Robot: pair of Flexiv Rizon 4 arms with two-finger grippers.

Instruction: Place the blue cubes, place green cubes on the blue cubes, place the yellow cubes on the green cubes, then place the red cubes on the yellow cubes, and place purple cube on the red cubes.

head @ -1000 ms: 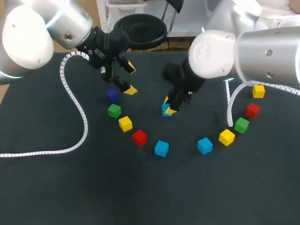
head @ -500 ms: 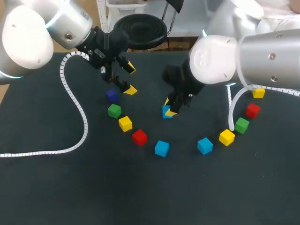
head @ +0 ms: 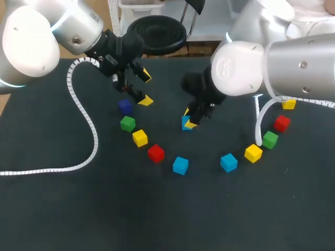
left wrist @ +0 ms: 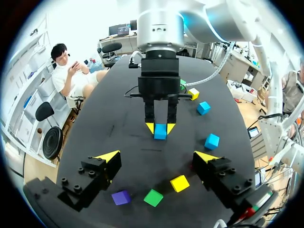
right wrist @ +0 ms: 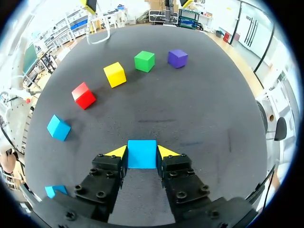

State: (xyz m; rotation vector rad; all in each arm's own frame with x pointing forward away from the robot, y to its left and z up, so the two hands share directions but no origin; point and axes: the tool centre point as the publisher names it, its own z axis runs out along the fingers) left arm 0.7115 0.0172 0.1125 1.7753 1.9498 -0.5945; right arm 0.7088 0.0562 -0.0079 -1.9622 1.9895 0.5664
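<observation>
Head view shows the right gripper [head: 189,118] closed on a blue cube [head: 184,124] near the middle of the table [head: 167,219], one finger on each side of it. The left gripper [head: 145,87] hangs wide open and holds nothing. It is just above the purple cube [head: 124,106], which begins a curved row with a green cube [head: 127,124], a yellow cube [head: 140,138] and a red cube [head: 155,153].

I judge that the first step is in hand, the laying of the blue base. A second blue cube [head: 180,165] and a third blue cube [head: 228,162] lie nearer the front, apart from each other. The next move probably calls for setting the held cube flat, opening the fingers without pushing it, and then bringing the other two beside it.

From above, the fingers partly cover the held cube, so the grip is hard to check there. The right wrist view shows the cube sitting square between the yellow tips. The left wrist view shows the same grip from the front.
</observation>
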